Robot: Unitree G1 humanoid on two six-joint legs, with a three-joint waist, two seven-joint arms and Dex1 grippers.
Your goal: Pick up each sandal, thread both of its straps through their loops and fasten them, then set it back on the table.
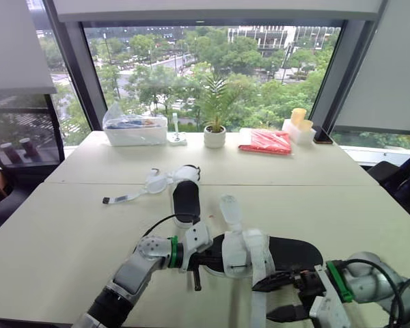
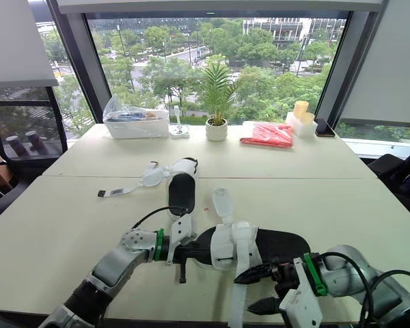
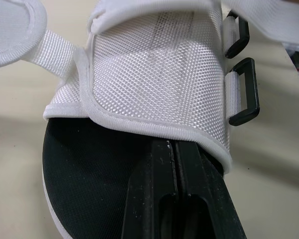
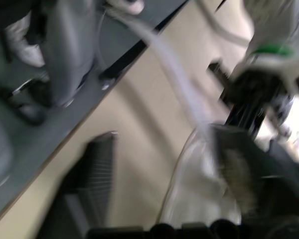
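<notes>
The near sandal (image 1: 290, 254) has a black sole and white mesh straps (image 1: 248, 251) and is held just above the front of the table. My left gripper (image 1: 214, 258) is shut on its white upper at the left end; the left wrist view shows the fingers (image 3: 162, 174) pressed together under the mesh, beside two black loops (image 3: 244, 92). My right gripper (image 2: 244, 294) stands open at the sandal's front side. A loose white strap (image 2: 235, 306) hangs down past its fingertips. The second sandal (image 1: 185, 196) lies farther back with its strap (image 1: 123, 199) spread open to the left.
Along the window edge stand a clear plastic box (image 1: 134, 130), a small potted plant (image 1: 214, 134), a red packet (image 1: 266, 141) and a white holder with yellow cups (image 1: 298, 126). An office chair (image 1: 7, 181) is at the far left, off the table (image 1: 61, 225).
</notes>
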